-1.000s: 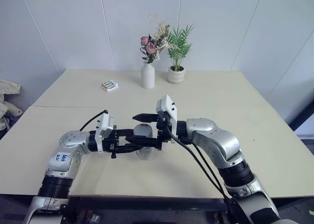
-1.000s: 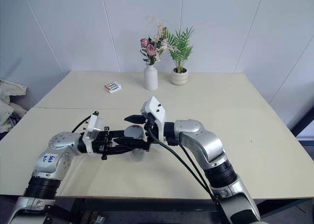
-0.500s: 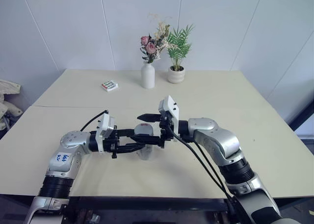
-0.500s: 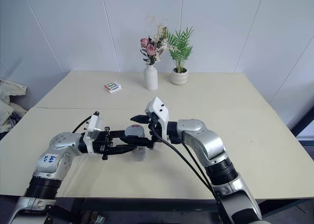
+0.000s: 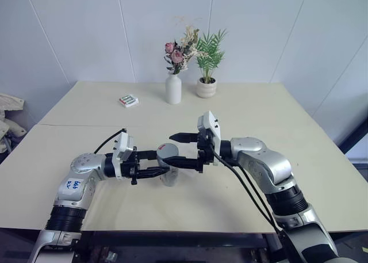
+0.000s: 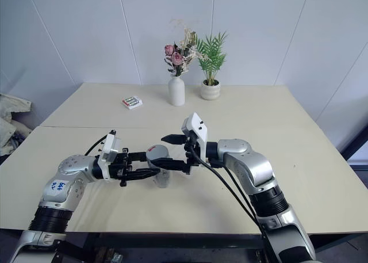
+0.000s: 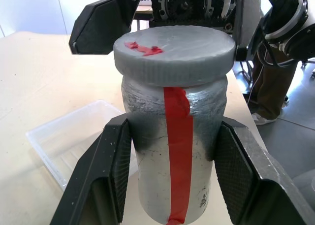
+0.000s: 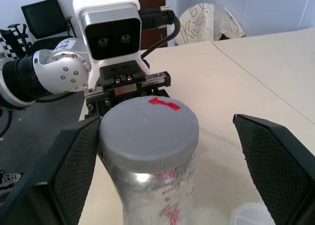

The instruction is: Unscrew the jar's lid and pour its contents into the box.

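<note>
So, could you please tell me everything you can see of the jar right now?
The jar is a silver, foil-like cylinder with a red stripe down its side. It stands upright, held above the table beside the clear box. Its grey lid, marked with a red scrap, is still on. The left gripper clamps its body from both sides; the right gripper stands open around the lid.

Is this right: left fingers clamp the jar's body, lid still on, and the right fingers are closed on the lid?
Not quite. The right gripper is open: the right wrist view shows one finger well clear of the lid. The rest holds: the left gripper clamps the jar, lid on.
</note>
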Robot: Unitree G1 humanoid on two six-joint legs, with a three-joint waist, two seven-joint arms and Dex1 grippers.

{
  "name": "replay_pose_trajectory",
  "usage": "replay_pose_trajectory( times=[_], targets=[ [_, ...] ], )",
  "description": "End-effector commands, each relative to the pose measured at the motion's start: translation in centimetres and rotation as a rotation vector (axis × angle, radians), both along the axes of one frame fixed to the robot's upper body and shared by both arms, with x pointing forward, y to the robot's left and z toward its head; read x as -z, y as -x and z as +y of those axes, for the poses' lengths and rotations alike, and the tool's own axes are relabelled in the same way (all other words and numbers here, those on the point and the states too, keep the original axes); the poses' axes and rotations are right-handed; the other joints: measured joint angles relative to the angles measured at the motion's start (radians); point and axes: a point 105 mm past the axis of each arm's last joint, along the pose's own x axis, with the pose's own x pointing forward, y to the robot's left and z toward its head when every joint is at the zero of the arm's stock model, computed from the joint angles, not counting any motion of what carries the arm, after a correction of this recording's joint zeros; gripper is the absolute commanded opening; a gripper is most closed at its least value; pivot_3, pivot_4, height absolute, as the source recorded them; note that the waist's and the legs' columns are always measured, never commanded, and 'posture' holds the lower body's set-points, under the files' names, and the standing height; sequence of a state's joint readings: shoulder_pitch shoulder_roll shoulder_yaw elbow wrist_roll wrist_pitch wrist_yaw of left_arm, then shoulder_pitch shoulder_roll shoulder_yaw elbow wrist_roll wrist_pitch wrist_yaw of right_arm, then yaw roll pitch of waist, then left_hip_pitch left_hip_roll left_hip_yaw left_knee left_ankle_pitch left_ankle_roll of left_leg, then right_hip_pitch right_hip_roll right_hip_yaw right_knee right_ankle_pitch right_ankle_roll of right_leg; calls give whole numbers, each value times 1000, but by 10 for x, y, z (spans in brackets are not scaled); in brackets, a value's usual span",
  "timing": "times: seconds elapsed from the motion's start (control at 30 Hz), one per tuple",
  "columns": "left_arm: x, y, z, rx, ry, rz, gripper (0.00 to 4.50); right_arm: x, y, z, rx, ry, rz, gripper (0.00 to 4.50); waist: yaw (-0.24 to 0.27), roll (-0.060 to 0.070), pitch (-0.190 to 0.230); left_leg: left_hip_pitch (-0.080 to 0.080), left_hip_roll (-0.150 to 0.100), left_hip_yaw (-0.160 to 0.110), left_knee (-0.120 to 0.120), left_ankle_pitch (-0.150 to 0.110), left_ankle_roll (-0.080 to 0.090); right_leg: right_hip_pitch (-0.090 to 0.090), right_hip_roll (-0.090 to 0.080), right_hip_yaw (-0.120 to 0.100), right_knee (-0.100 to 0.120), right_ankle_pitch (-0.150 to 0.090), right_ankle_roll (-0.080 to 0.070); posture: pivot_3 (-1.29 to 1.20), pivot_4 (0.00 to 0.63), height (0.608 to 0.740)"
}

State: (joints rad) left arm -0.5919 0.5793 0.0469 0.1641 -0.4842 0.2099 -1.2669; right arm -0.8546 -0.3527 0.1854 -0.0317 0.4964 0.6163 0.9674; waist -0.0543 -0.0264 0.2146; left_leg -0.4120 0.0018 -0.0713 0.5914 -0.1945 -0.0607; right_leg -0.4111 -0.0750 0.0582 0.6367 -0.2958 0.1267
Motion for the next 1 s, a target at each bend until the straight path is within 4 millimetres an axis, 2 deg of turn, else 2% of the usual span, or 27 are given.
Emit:
replay_pose_trajectory(
  times=[0.03,1.0],
  targets=[
    [-12,5,-3,35,4,-57,2103,-14,-3,-13,36,-41,-41,4457,0,0,0,0,0,0,0,0,0,0,0,0,0,0,0,0,150,740],
    [-12,5,-4,38,3,-62,2103,-7,-7,-28,52,-22,-20,4457,1,0,0,0,0,0,0,0,0,0,0,0,0,0,0,0,150,740]
  ],
)
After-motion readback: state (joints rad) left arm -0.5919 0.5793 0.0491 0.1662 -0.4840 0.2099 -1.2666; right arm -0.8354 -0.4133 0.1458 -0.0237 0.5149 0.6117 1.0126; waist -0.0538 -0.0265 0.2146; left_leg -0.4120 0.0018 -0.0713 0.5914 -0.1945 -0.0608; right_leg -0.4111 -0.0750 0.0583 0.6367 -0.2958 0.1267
